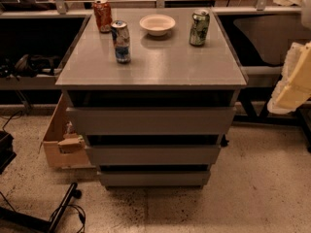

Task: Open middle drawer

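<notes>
A grey cabinet (153,64) stands in the middle of the camera view with three handleless fronts. The middle drawer (153,154) is the second front; it is shut or nearly so, with a dark gap above it. The taller top front (150,120) is above it and the shortest bottom front (154,178) is below. My gripper (294,79) shows as a pale cream shape at the right edge. It is high above the cabinet top, well to the right of the drawers, and touches nothing.
On the cabinet top stand a red can (102,15), a blue and white can (121,41), a green can (199,27) and a white bowl (157,24). A cardboard box (60,142) sits on the floor at the left. Black cables and a stand leg (63,210) lie at the lower left.
</notes>
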{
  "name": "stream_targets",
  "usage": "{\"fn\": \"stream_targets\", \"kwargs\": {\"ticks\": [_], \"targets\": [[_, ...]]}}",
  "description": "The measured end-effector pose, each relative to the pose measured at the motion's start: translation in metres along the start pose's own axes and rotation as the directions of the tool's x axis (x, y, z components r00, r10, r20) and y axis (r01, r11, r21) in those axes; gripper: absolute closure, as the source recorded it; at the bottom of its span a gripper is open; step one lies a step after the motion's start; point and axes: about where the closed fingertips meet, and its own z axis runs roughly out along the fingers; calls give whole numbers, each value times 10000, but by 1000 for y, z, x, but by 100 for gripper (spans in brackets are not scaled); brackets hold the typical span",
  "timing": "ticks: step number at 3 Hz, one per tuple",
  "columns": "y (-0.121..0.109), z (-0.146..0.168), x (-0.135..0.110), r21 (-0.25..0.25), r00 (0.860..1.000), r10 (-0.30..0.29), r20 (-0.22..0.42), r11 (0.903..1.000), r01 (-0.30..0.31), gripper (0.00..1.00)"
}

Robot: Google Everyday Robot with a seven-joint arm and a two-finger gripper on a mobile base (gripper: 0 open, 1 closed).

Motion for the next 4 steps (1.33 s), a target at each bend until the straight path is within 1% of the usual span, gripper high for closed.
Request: {"fn": "stream_targets", "kwargs": {"ticks": [1, 2, 3, 4], "targets": [[0, 0, 0, 0, 10000, 0, 0, 10000, 0, 0], [5, 9, 1, 284, 9993, 181, -313, 9994, -172, 0], [20, 50, 12, 466, 9938, 716, -845, 9966, -678, 0], [49, 114, 46, 586, 9871, 1030, -1225, 9936, -964, 0]]}}
